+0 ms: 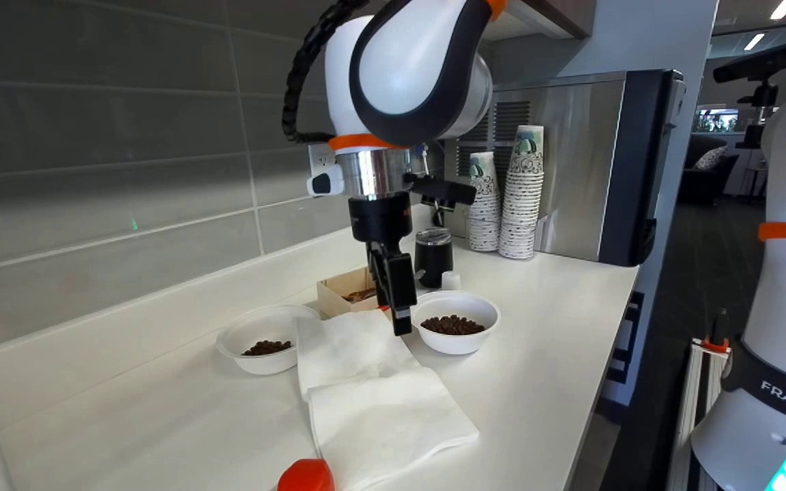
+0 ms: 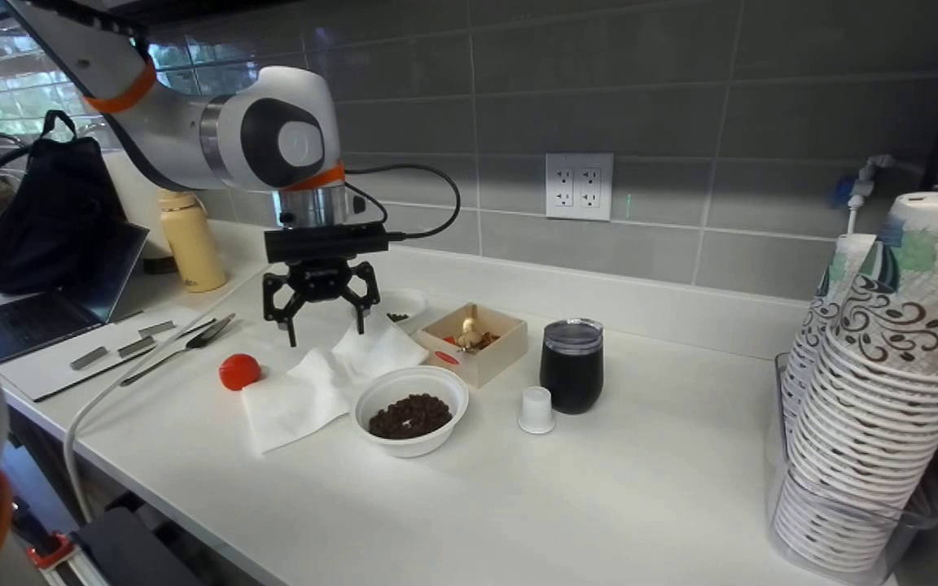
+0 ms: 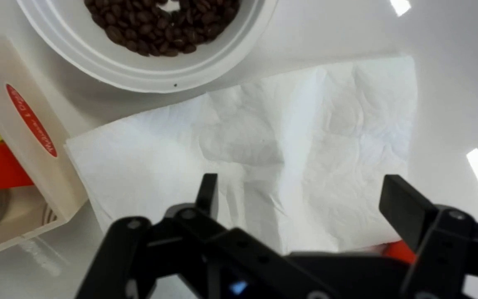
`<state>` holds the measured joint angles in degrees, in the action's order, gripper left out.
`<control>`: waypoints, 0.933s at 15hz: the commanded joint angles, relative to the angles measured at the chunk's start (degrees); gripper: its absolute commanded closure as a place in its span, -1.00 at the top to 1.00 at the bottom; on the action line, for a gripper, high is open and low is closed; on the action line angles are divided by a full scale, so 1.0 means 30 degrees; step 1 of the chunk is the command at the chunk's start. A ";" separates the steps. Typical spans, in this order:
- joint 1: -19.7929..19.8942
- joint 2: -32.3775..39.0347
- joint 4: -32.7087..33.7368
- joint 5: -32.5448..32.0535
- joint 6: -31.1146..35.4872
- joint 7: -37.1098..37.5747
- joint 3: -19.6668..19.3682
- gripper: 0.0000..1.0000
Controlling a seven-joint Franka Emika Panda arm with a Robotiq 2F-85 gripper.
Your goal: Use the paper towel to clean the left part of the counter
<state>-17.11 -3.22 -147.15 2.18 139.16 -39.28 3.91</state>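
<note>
The paper towel point(image 1: 389, 419) is a white, rumpled sheet with a raised fold across its middle. It lies flat on the cream counter point(image 1: 529, 368) between two white bowls, and it also shows in an exterior view point(image 2: 294, 407). My gripper point(image 2: 326, 335) is open and empty, pointing down above the towel and apart from it. In the wrist view, the paper towel point(image 3: 334, 124) fills the space between the wide-spread fingers of the gripper point(image 3: 299, 180). The gripper's own body hides the towel's lower edge there.
A bowl of coffee beans point(image 2: 409, 415) and another bowl point(image 1: 263, 337) flank the towel. A small open box point(image 2: 477, 346), a red object point(image 2: 239, 371), a black tumbler point(image 2: 572, 366) and a small white cup point(image 2: 536, 409) stand near. Cup stacks point(image 1: 521, 198) stand farther off.
</note>
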 commanded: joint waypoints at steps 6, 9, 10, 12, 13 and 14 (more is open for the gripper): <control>0.1650 0.4456 0.2646 -0.0858 0.0140 -0.0906 0.1626 1.00; 0.1937 0.5321 0.2869 -0.1080 0.0275 -0.0571 0.1991 1.00; 0.2091 0.5488 0.2937 -0.0876 0.0325 -0.0602 0.2119 1.00; 0.2227 0.5980 0.3111 -0.1011 0.0411 -0.0401 0.2260 1.00; 0.2265 0.6195 0.3213 -0.1084 0.0388 -0.0342 0.2311 1.00; 0.2293 0.6384 0.3283 -0.1180 0.0383 -0.0272 0.2341 1.00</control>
<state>-11.63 13.41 -139.12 0.29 139.93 -41.53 9.63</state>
